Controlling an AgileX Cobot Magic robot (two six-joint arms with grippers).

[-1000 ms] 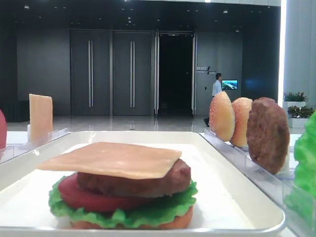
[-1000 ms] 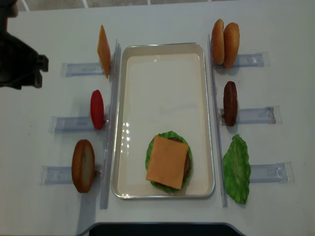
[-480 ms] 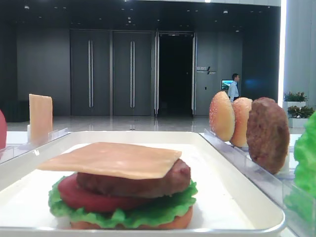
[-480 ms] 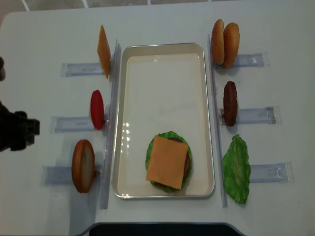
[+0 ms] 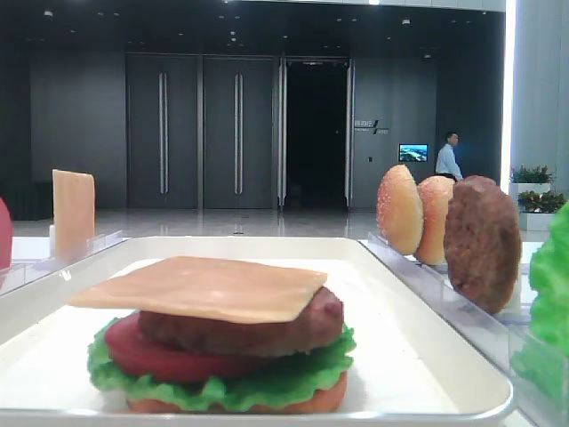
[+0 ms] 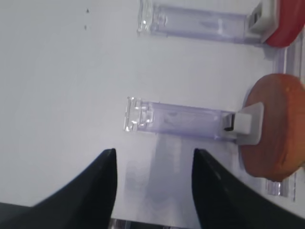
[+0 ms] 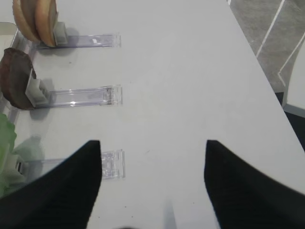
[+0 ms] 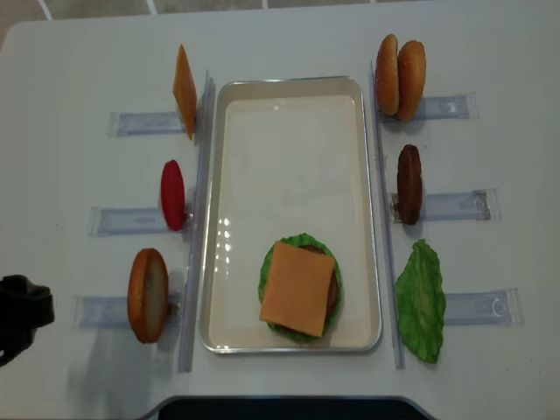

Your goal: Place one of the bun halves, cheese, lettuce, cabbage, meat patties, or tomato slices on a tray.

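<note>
Cheese (image 8: 297, 288) tops the stack on the tray (image 8: 290, 94). The left gripper (image 6: 151, 191) has its jaws apart, empty, over bare table to the left of the standing bun half (image 6: 274, 125).

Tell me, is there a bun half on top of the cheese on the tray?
No, the cheese is the top layer of the stack on the tray; nothing lies on it.

The left gripper (image 6: 152, 186) shows as two matte black fingers (image 6: 97, 183) with broad bases narrowing to blunt, rounded tips; the right gripper (image 7: 152, 183) has the same black pair, its surface faintly ribbed or textured, though blur makes that uncertain; from overhead, a blocky black part of the left arm (image 8: 22, 317) sits at the frame edge, its details too dark to read.
</note>
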